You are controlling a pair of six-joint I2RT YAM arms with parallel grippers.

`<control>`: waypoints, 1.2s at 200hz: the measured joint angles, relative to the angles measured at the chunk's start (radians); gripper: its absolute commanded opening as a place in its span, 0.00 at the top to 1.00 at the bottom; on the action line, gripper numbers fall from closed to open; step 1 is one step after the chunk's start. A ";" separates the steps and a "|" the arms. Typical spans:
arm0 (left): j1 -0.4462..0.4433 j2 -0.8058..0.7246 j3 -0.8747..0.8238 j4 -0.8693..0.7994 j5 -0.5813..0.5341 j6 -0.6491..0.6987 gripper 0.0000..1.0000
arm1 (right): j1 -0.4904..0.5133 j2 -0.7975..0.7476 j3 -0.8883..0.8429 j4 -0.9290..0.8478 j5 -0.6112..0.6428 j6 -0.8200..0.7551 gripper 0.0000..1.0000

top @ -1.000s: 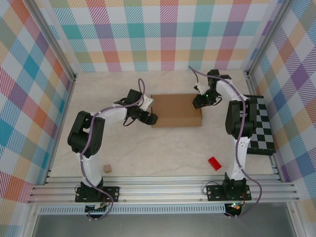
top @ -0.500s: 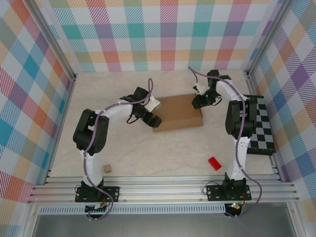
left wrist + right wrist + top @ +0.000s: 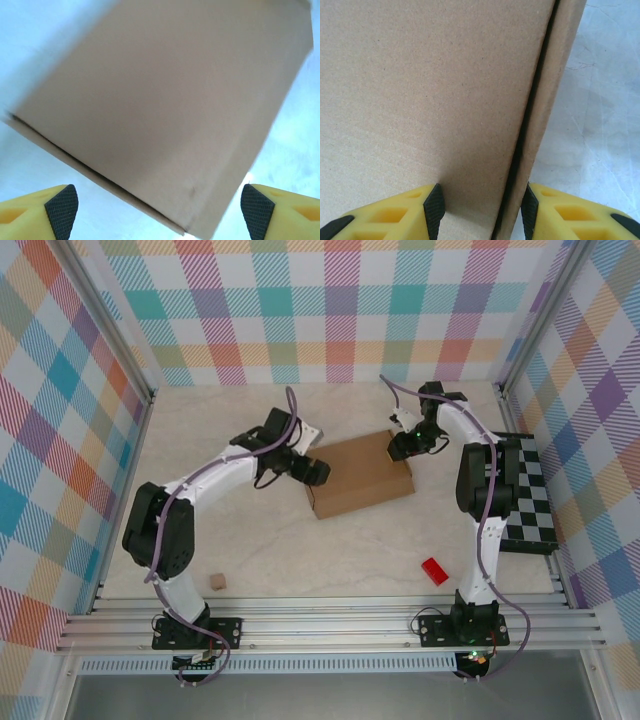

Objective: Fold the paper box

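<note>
This is a robotics lab test cell, not a lived-in room. Two white-and-black arms, the left arm (image 3: 205, 478) and the right arm (image 3: 482, 490), are bolted to aluminium rails (image 3: 330, 625) at 6 o'clock of a pale, stone-patterned table (image 3: 300, 560). Printed pastel plaid walls (image 3: 340, 310) close it in at 9, 12 and 3 o'clock, framed by bare metal posts (image 3: 112, 340). A black-and-white checkerboard (image 3: 528, 495) lies at 3 o'clock. The loose things are plain props: a paper box (image 3: 360, 478) mid-table, a red block (image 3: 434, 571) at 5 o'clock and a tan cube (image 3: 217, 581) at 7 o'clock.

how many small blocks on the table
2: a tan cube at the near left, a red block at the near right. The paper box may hide others.
</note>
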 measured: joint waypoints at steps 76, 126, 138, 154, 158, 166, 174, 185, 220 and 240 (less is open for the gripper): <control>0.017 0.377 0.433 -0.167 -0.096 0.051 0.10 | 0.000 0.000 -0.002 0.003 0.000 0.000 0.53; 0.017 0.422 0.435 -0.234 -0.096 0.085 0.09 | 0.002 0.000 -0.003 0.005 -0.004 0.000 0.53; 0.017 0.423 0.435 -0.241 -0.097 0.087 0.09 | 0.002 0.000 -0.004 0.007 -0.008 0.000 0.52; 0.017 0.426 0.439 -0.249 -0.103 0.087 0.09 | 0.002 0.000 -0.006 0.008 -0.010 0.000 0.52; 0.017 0.426 0.439 -0.251 -0.103 0.087 0.09 | 0.002 0.000 -0.006 0.008 -0.010 0.000 0.52; 0.017 0.427 0.440 -0.252 -0.106 0.088 0.09 | 0.002 -0.001 -0.007 0.010 -0.010 0.001 0.51; 0.017 0.428 0.440 -0.252 -0.108 0.088 0.09 | 0.002 -0.001 -0.007 0.011 -0.010 0.004 0.50; 0.017 0.428 0.441 -0.252 -0.112 0.088 0.09 | 0.002 -0.002 -0.010 0.014 -0.008 0.008 0.49; 0.017 0.428 0.441 -0.252 -0.119 0.090 0.08 | 0.000 -0.017 -0.023 0.029 0.007 0.053 0.44; 0.017 0.428 0.440 -0.251 -0.122 0.092 0.07 | -0.002 -0.027 -0.026 0.036 0.026 0.095 0.44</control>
